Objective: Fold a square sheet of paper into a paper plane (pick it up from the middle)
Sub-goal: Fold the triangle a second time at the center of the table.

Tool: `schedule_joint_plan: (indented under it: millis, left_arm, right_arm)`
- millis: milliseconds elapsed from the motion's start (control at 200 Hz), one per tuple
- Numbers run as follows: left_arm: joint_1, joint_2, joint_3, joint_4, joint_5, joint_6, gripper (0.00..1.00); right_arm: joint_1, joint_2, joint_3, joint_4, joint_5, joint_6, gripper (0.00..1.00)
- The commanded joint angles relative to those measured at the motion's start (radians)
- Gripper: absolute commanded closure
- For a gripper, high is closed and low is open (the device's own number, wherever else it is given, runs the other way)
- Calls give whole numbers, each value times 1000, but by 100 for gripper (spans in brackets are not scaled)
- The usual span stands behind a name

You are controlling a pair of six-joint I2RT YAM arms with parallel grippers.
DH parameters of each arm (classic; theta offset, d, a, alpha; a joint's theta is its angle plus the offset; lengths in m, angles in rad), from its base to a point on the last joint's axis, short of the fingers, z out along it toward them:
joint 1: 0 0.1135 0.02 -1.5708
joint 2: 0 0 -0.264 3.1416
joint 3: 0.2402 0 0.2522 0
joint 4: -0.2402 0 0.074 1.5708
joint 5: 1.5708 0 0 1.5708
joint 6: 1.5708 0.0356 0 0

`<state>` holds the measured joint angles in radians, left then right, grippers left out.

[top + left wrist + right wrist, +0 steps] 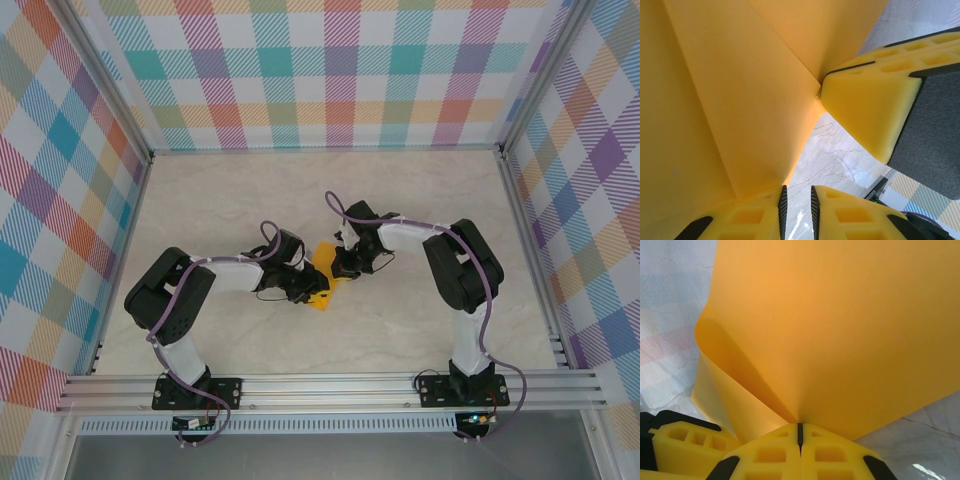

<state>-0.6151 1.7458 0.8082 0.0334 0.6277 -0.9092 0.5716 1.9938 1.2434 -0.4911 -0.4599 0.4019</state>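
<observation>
The orange-yellow square sheet of paper (323,258) is lifted off the table between the two grippers, bent into a loose fold. My right gripper (800,426) is shut on a pinched part of the sheet (840,330), which fans out from its jaw line. My left gripper (797,192) is open a little, with bare table showing through the gap. The sheet (740,100) lies against its left finger from outside. In the top view the left gripper (304,286) and right gripper (347,264) stand close together mid-table. One right finger (865,115) sits at the sheet's crease. A paper plane is out of view.
The marble-look table (300,190) spreads around both arms. Checked walls (320,70) close the back and both sides. An aluminium rail (330,390) runs along the near edge by the arm bases.
</observation>
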Motion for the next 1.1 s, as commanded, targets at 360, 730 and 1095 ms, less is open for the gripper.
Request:
schedule_joint_plan:
  millis: [360, 730, 1095]
  left_arm:
    - [-18, 29, -15, -3, -3, -12, 78]
    - [-20, 35, -17, -5, -3, -11, 78]
    - [-20, 42, -17, -26, -19, -10, 81]
  right_arm:
    - [7, 38, 36, -19, 6, -27, 98]
    - [7, 48, 47, -26, 12, -28, 98]
    - [7, 54, 51, -31, 18, -26, 97]
